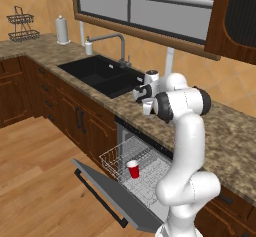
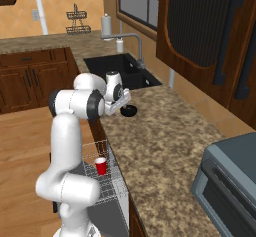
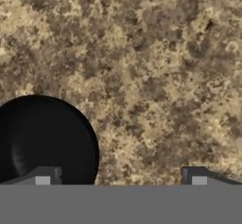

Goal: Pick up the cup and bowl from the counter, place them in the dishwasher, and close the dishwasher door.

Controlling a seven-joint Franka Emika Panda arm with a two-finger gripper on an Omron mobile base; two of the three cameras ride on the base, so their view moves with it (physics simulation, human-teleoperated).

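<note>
One red cup (image 1: 133, 169) stands upright on the white wire rack (image 1: 120, 157) inside the dishwasher (image 1: 142, 146), whose door (image 1: 107, 195) hangs open and low. On the counter (image 2: 160, 141), the black bowl (image 2: 129, 111) sits near the sink (image 1: 102, 74). Right above it hangs the gripper (image 3: 120, 180), its jaws spread wide and holding nothing, one fingertip (image 3: 42, 176) over the bowl

We count 1 cup (image 1: 133, 169), 1 bowl (image 3: 45, 140), 1 dishwasher (image 1: 131, 170) with 1 dishwasher door (image 1: 112, 193), 1 counter (image 2: 165, 146), 1 sink (image 1: 102, 74), 1 faucet (image 1: 117, 43), 1 wire basket stand (image 1: 22, 25), 1 paper towel roll (image 1: 61, 30), 1 soap bottle (image 1: 88, 46), 1 oven (image 2: 227, 181).
</note>
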